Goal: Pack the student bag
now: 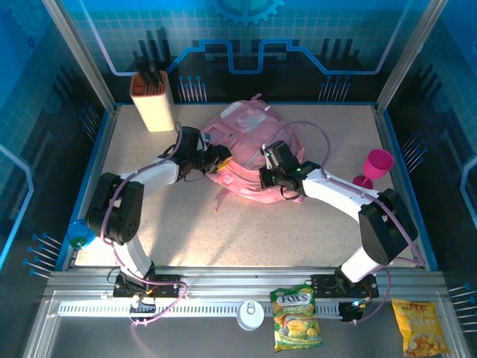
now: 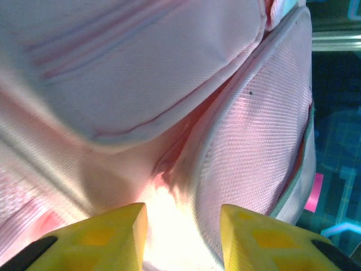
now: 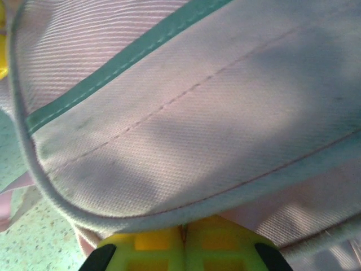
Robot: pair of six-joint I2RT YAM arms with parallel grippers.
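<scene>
- student bag (image 1: 242,130): pink woven cloth, matt, fine ribbed weave close up. Side panel in left wrist view is a mesh-like weave, light glows thru.
- bag trim (image 3: 130,56): teal tape + grey piping, smooth, w/ a stitched seam.
- left gripper (image 2: 183,243) fingers (image 2: 107,240): yellow plastic, smooth, semi-gloss.
- right gripper (image 3: 183,240): same yellow plastic.
- table (image 1: 246,239): speckled top, matt.
- frame rail (image 1: 223,287): bare metal, dull sheen.
- snack pkt (image 1: 297,321): glossy film.
- goblet (image 1: 376,165): pink plastic, smooth.

The student bag (image 2: 169,84) is blurred at upper left and runs past the frame's edges.
</scene>
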